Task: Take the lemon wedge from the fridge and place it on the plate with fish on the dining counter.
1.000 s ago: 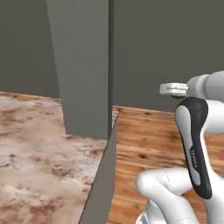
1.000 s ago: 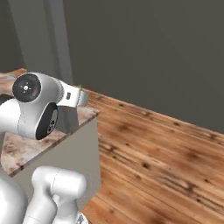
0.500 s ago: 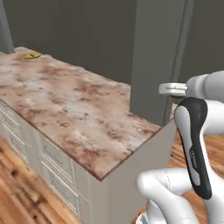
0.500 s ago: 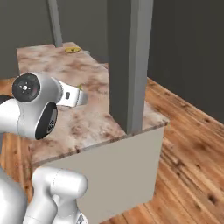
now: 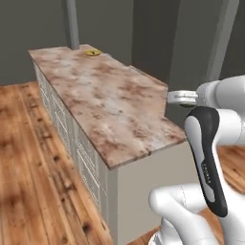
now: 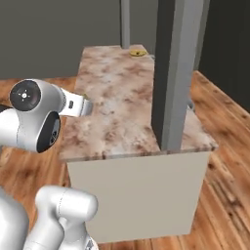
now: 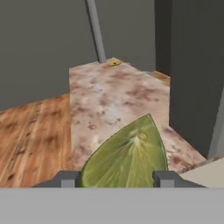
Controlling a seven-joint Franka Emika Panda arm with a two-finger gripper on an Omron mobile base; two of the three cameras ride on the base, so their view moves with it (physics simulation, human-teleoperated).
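In the hand view the greenish-yellow lemon wedge (image 7: 127, 159) sits close up between my two dark finger tips, and my gripper (image 7: 117, 178) is shut on it. The hand (image 5: 182, 97) hangs near the close end of the dining counter (image 5: 110, 105), whose mottled reddish-brown top also runs away from me in the right base view (image 6: 114, 93) and in the hand view (image 7: 113, 98). The small yellow plate with fish (image 5: 93, 52) lies at the counter's far end, a long way from the gripper, and appears again in the right base view (image 6: 137, 52) and the hand view (image 7: 114, 63). The fridge is out of view.
A tall grey pillar (image 6: 173, 73) stands at the counter's near right corner, close to the arm. A thin grey post (image 5: 72, 24) rises behind the far end. The counter's left side has pale drawer fronts (image 5: 72, 139). Wooden floor (image 5: 33, 167) lies open on the left.
The whole picture has swung round with the base: the counter now shows along its full length, with the plate at its far end. The wedge stays between the fingers.
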